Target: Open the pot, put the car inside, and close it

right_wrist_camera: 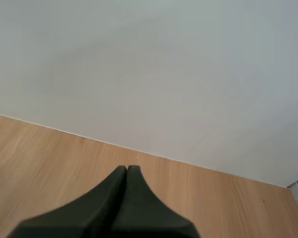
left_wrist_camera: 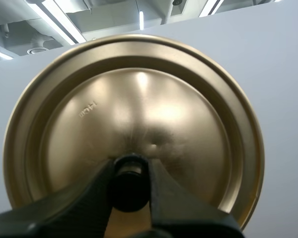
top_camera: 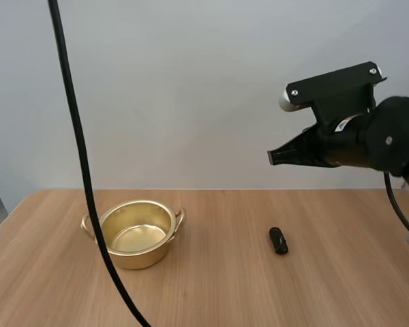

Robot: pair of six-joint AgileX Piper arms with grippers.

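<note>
A golden pot [top_camera: 137,234] stands open on the wooden table, left of centre, with nothing inside. A small black car [top_camera: 279,240] lies on the table to its right. My left gripper [left_wrist_camera: 130,184] is shut on the black knob of the golden lid [left_wrist_camera: 179,104], which it holds up in the air with the top face towards the wrist camera. High above the table, over the car's side, my right gripper [top_camera: 273,157] hangs shut on nothing, pointing left. In the right wrist view its fingers [right_wrist_camera: 127,172] lie together as one wedge over bare table.
The wooden table [top_camera: 211,293] runs to a plain grey wall at the back. Its left edge [top_camera: 0,228] lies a short way from the pot. Bare wood lies between pot and car and in front of both.
</note>
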